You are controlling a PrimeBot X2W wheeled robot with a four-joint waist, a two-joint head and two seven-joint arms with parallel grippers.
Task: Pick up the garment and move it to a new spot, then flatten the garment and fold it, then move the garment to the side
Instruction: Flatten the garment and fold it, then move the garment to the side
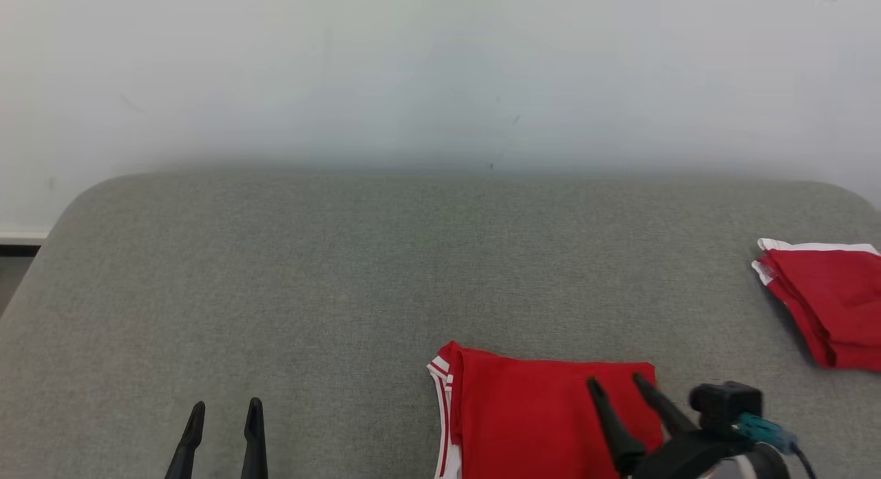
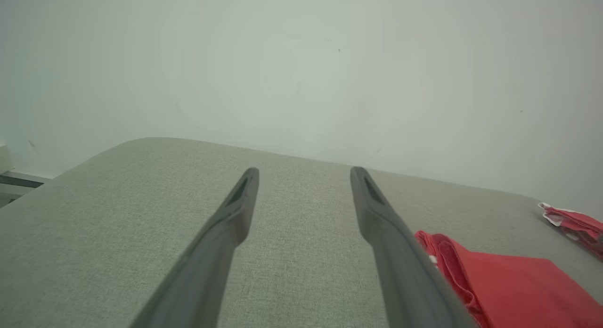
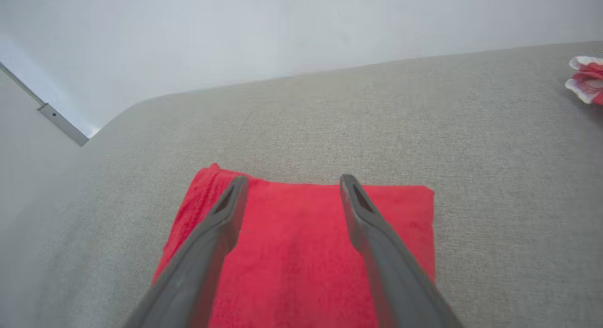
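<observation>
garment [image 1: 537, 424]: red, folded into a flat rectangle, with white striped trim [image 1: 442, 389] down its left edge. it lies at the near side of the bench, right of centre in the head view, its lower part cut off by the frame.

right end effector [image 1: 615, 380]: directly over the garment's right half, both dark fingers pointing away from the robot and leaning slightly left. jaws spread apart, gripping nothing. in the right wrist view the fingertips sit just short of the garment's far edge, with red cloth between them and on both sides. contact with the cloth: cannot tell.

left end effector [image 1: 227, 405]: lower left of the head view, over bare grey fabric, well apart from the garment and to its left. jaws spread apart, gripping nothing. in the left wrist view the trimmed corner of the garment shows just past the right finger.

bench [image 1: 275, 272]: covered in grey woven fabric, rounded far corners. its far edge runs along a plain pale wall [image 1: 440, 66] with a few small marks.

second garment [image 1: 833, 300]: red with white edging, folded, at the right edge of the bench, well apart from the first, partly cut by the frame.

count: red garments, 2. end effectors, 2, with two fingers each. black camera [image 1: 726, 402] on the right wrist, 1.
</observation>
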